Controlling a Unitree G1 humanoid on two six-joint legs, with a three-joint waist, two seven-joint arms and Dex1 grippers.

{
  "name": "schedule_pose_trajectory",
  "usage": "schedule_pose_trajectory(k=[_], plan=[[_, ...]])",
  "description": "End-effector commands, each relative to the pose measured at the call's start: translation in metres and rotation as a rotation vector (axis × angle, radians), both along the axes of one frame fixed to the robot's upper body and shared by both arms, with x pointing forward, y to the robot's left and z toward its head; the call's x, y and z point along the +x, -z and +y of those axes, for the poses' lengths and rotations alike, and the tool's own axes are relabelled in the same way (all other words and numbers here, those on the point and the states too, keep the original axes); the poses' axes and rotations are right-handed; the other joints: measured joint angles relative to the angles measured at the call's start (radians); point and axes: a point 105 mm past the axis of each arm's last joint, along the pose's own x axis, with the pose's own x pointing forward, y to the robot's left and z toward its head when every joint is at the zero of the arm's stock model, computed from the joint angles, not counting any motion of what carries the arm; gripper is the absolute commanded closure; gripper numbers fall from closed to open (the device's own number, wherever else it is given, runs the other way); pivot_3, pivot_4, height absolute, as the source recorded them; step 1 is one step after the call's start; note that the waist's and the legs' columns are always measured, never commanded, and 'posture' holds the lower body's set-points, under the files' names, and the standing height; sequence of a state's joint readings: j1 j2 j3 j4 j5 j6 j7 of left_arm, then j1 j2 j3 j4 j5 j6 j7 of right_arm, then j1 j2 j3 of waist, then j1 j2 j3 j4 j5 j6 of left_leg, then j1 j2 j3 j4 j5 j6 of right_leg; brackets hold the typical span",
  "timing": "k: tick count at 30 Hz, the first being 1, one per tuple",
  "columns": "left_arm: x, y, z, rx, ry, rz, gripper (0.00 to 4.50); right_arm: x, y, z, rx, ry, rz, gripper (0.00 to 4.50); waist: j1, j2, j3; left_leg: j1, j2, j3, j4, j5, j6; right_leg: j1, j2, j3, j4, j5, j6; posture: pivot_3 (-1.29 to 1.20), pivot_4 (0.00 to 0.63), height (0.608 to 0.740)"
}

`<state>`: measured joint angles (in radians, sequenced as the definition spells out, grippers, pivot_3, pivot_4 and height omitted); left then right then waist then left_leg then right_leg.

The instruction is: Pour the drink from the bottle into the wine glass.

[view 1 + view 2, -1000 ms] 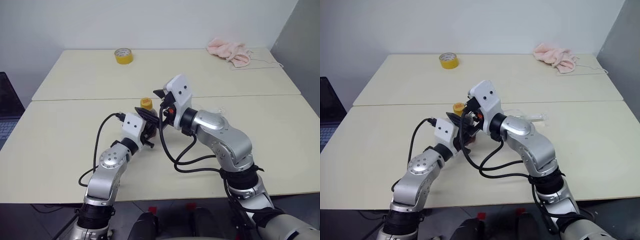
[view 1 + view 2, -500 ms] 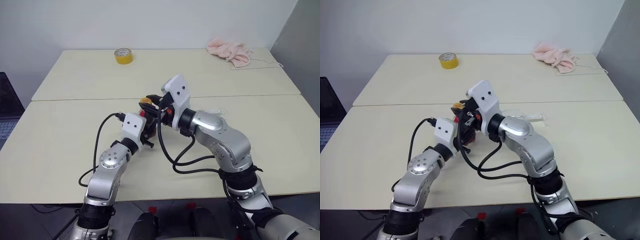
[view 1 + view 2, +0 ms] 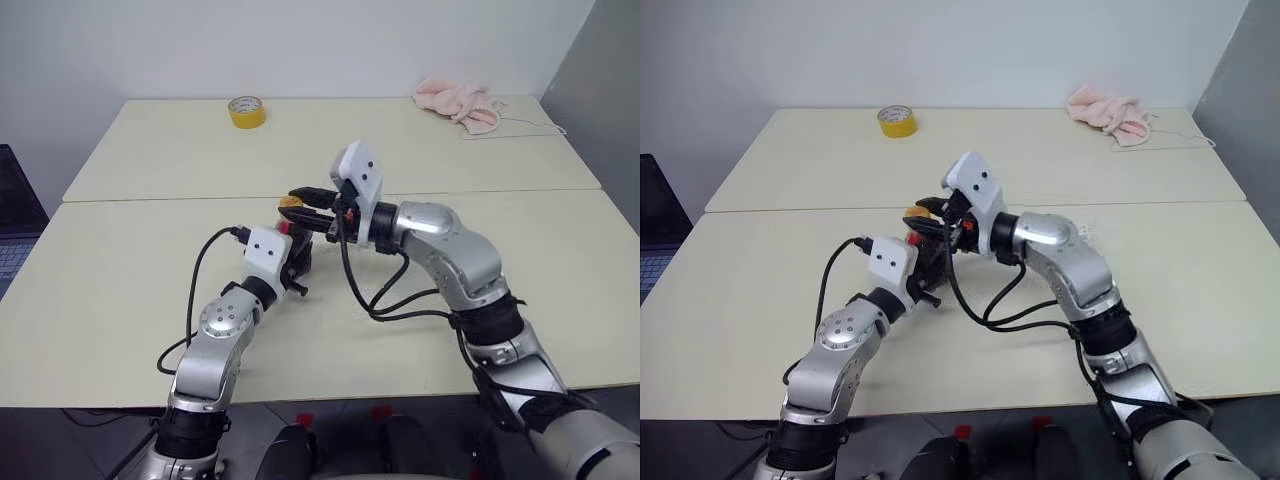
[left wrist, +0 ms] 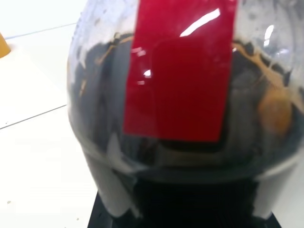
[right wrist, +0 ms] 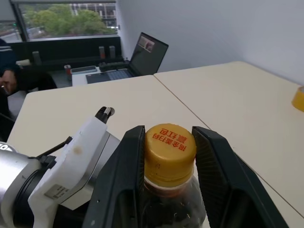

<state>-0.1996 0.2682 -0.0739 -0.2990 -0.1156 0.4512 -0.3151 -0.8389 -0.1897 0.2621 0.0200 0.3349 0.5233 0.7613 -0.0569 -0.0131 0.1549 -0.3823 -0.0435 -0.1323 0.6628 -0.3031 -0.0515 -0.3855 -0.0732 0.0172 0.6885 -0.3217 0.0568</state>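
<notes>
Yellow-orange cap (image 5: 169,153) on, clamped between right gripper (image 5: 168,156) fingers | bottle (image 4: 185,95) body held by left gripper (image 3: 296,262) | unscrewing, pouring left

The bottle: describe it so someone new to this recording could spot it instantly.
On the near table, where the two arms meet, the bottle stands in the left gripper. Squat clear plastic with dark drink, red label; its yellow-orange cap sits between the right gripper fingers.

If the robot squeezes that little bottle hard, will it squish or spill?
The bottle looks like thin clear plastic, so it would probably dent a bit. Its yellow cap is on, so spilling seems unlikely. The dark drink nearly fills it, so it is probably heavy for its size.
</notes>
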Motion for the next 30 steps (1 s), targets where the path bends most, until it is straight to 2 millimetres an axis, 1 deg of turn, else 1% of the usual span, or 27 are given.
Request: schedule_pose_trajectory(k=[1, 6, 9, 12, 17, 21, 26, 27, 30], plan=[[-0.008, -0.022, 0.0, -0.012, 0.006, -0.091, 3.53, 0.019, -0.01, -0.012, -0.046, -0.004, -0.096, 3.29, 0.0, 0.0, 0.0, 0.0, 0.0, 0.0, 0.0, 0.0, 0.0, 0.0, 0.0, 0.0, 0.0, 0.0, 0.0, 0.0, 0.15, 0.74], [-0.009, -0.021, 0.0, -0.012, 0.004, -0.086, 3.55, 0.037, -0.01, -0.009, -0.099, -0.055, -0.123, 3.29, -0.001, 0.0, 0.0, 0.0, 0.001, 0.0, 0.0, 0.0, 0.0, 0.0, 0.0, 0.0, 0.0, 0.0, 0.0, 0.0, 0.15, 0.74], [-0.009, -0.021, -0.001, -0.013, 0.01, -0.084, 3.55, 0.042, -0.009, -0.008, -0.123, -0.075, -0.144, 3.29, -0.001, 0.0, 0.0, 0.0, 0.0, 0.0, 0.0, 0.0, 0.0, 0.0, 0.0, 0.0, 0.0, 0.0, 0.0, 0.0, 0.15, 0.74], [-0.009, -0.021, -0.002, -0.013, 0.016, -0.083, 3.55, 0.043, -0.008, -0.006, -0.139, -0.097, -0.166, 3.29, -0.001, 0.0, 0.0, 0.0, 0.0, 0.0, 0.0, 0.0, 0.0, 0.0, -0.001, 0.0, 0.0, 0.0, 0.0, 0.0, 0.15, 0.74], [-0.008, -0.022, -0.003, -0.012, 0.019, -0.084, 3.55, 0.037, -0.005, -0.007, -0.155, -0.139, -0.18, 3.29, -0.001, 0.0, 0.0, 0.0, 0.0, 0.0, 0.001, 0.0, 0.0, 0.0, -0.001, 0.0, 0.0, 0.0, 0.0, 0.0, 0.15, 0.74], [-0.007, -0.022, -0.003, -0.012, 0.02, -0.083, 3.55, 0.036, -0.007, -0.009, -0.147, -0.14, -0.181, 1.92, 0.0, 0.0, 0.0, 0.0, 0.0, 0.0, 0.001, 0.0, 0.0, 0.0, -0.001, 0.0, 0.0, 0.0, 0.0, 0.0, 0.15, 0.74], [-0.006, -0.022, -0.003, -0.014, 0.021, -0.085, 3.55, 0.021, -0.015, -0.018, -0.106, -0.156, -0.186, 0.1, 0.002, 0.0, 0.0, -0.001, 0.0, 0.0, 0.001, 0.0, 0.0, 0.0, -0.001, -0.001, 0.0, 0.0, 0.0, 0.0, 0.15, 0.74], [-0.006, -0.022, -0.003, -0.014, 0.02, -0.087, 3.55, 0.017, -0.018, -0.022, -0.095, -0.156, -0.188, 0.0, 0.002, 0.0, 0.0, -0.001, 0.0, 0.0, 0.001, 0.0, 0.0, 0.0, -0.001, 0.0, -0.001, 0.0, 0.0, 0.0, 0.15, 0.74], [-0.005, -0.022, -0.003, -0.015, 0.017, -0.089, 3.55, 0.002, -0.025, -0.034, -0.069, -0.158, -0.183, 0.0, 0.003, 0.0, 0.0, -0.001, 0.0, 0.0, 0.001, 0.0, 0.0, 0.0, -0.001, 0.0, 0.0, 0.0, 0.0, 0.0, 0.15, 0.74]])
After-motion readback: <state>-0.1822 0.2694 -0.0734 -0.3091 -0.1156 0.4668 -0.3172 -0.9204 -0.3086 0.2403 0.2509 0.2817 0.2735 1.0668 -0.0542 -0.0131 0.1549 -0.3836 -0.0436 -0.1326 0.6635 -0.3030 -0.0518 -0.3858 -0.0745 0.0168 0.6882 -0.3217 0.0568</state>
